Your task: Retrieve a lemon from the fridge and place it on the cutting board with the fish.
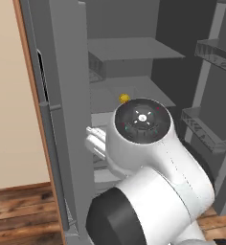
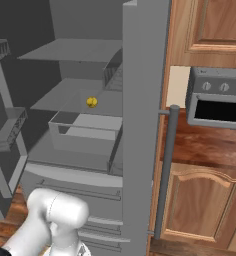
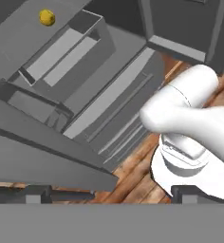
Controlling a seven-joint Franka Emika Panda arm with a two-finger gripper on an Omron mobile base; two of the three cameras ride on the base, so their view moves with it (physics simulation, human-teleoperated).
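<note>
The fridge [image 2: 142, 100] stands with its doors swung open, showing grey shelves inside. A small yellow lemon [image 1: 124, 98] lies on a middle shelf, above a clear drawer; it is the same lemon [image 2: 91, 102] in the right base view. In the hand view the lemon [image 3: 47, 17] sits far off at the top left. My gripper [image 3: 109, 193] is open, its two dark fingertips [image 3: 35, 192] wide apart with nothing between them, well short of the lemon and out in front of the lower drawers. The cutting board and the fish are out of view.
An open fridge door [image 1: 62, 95] stands close on the left, and door bins [image 1: 203, 129] hang on the other door at the right. A grey toaster oven [image 2: 215, 102] sits on a wooden counter over cabinets [image 2: 200, 200]. A bar handle [image 2: 165, 170] runs down the door edge.
</note>
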